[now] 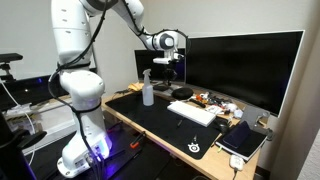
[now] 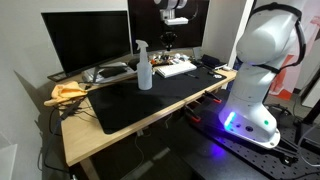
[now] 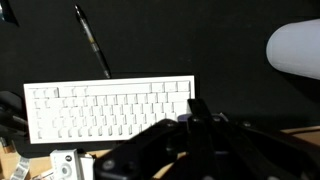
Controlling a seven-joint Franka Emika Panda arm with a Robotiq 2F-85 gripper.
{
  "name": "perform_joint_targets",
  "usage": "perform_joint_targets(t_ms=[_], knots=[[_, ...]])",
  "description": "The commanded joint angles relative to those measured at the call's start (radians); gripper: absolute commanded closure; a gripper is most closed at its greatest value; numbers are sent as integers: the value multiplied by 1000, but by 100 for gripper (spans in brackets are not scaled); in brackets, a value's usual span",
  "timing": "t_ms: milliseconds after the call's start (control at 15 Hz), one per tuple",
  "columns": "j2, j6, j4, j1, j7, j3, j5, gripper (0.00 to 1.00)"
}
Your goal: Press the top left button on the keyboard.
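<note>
While the gripper (image 1: 166, 62) is hanging well above the desk, the keyboard (image 3: 110, 108) is lying untouched below it.
Gripper: showing in the wrist view only as a dark blur, but closed. Keyboard: resting flat on the black mat (image 1: 150, 120), between the spray bottle (image 1: 148, 88) and the notebook (image 1: 243, 140), in front of the monitor (image 1: 245, 62). Risk: the corner key is sitting tight against its neighbours, so a sideways-drifting descent is likely catching two keys or landing on the mat; the nearby bottle could get knocked over.

The white keyboard (image 3: 110, 108) lies lower left on a black mat (image 3: 200, 40); the blurry dark pincer (image 3: 200, 135) fills the bottom
</note>
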Motion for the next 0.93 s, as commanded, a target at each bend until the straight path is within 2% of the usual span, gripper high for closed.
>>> perform_joint_targets(t_ms=[0,867], knots=[[68,6,55,-6,26,-2,13,100],[289,-9,224,1,121,-6,13,100]])
